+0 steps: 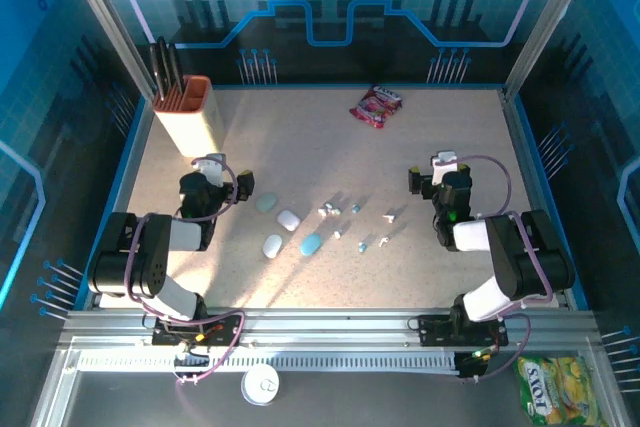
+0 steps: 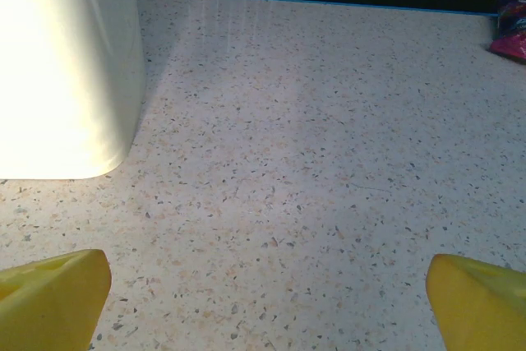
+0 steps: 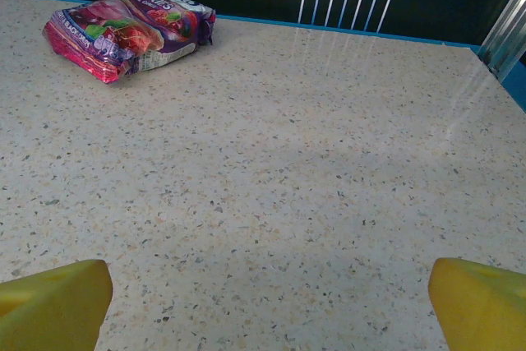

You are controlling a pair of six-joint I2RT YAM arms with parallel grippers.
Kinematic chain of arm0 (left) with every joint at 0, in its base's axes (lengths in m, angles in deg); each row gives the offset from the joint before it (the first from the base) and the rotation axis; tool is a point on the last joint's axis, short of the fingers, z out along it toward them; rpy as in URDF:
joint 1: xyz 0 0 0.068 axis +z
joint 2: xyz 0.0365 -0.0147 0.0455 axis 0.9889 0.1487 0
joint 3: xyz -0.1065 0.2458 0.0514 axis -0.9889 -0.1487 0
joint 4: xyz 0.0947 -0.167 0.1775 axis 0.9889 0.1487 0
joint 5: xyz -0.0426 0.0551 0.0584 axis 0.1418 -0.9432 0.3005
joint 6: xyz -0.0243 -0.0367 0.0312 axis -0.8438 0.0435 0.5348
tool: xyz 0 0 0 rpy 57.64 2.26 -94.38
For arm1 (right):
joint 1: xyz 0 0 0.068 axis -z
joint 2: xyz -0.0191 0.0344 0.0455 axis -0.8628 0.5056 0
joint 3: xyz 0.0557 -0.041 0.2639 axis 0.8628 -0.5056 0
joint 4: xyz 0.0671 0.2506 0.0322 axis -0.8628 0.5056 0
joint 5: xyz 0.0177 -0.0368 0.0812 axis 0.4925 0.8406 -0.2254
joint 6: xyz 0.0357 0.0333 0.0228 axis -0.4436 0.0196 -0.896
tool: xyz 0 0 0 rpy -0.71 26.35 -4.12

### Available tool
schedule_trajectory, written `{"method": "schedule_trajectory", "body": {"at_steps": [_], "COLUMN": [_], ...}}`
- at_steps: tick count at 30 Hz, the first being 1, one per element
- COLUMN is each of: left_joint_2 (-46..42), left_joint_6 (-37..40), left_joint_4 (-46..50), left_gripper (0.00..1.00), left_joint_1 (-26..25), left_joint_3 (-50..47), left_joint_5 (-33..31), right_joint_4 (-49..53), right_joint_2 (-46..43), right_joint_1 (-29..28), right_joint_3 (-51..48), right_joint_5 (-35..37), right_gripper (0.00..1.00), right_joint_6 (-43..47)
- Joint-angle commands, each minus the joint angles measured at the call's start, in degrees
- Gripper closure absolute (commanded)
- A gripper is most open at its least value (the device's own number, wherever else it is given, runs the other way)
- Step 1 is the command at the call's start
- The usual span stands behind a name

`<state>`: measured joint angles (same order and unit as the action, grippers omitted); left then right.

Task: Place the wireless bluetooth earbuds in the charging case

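left gripper (image 2: pixel 265 306), right gripper (image 3: pixel 267 306) both spread wide, holding nothing, looks like ready pose. earbuds (image 1: pixel 326 211) scattered centre of top view, between arms; cases (image 1: pixel 289 220) just left of them, so either arm reaches.

Speckled table (image 1: pixel 300 147): holder (image 1: pixel 187 115), snack packet (image 1: pixel 376 105), cases (image 1: pixel 289 220), probably earbuds (image 1: pixel 328 211).

Both arms sit folded, elbows drawn back toward the bases, forearms pointing forward. The left arm (image 1: pixel 165 247) ends in the left gripper (image 1: pixel 210 161), jaws spread wide, yellow fingers (image 2: pixel 49 302) far apart and empty. The right arm (image 1: pixel 505 247) mirrors it: right gripper (image 1: pixel 446 161) held low, jaws wide, yellow fingertips (image 3: pixel 481 306) empty.
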<state>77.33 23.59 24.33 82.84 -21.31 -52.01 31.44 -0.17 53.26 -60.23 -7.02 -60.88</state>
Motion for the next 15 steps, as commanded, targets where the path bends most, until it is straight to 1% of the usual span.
{"method": "schedule_trajectory", "body": {"at_steps": [1, 12, 15], "left_joint_2": [0.4, 0.4, 0.4], "left_joint_6": [0.1, 0.1, 0.1], "left_joint_4": [-1.0, -1.0, -1.0], "left_gripper": [0.01, 0.01, 0.01], "left_joint_1": [0.4, 0.4, 0.4], "left_joint_3": [1.0, 1.0, 1.0], "left_joint_5": [-0.4, -0.4, -0.4], "right_joint_4": [-2.6, -2.6, -1.9], "right_joint_2": [0.4, 0.4, 0.3], "right_joint_1": [-0.4, -0.4, 0.2], "right_joint_3": [-0.4, -0.3, -0.1], "right_joint_5": [1.0, 1.0, -0.2], "right_gripper": [0.00, 0.00, 0.00], "right_joint_6": [-0.4, -0.3, -0.7]}}
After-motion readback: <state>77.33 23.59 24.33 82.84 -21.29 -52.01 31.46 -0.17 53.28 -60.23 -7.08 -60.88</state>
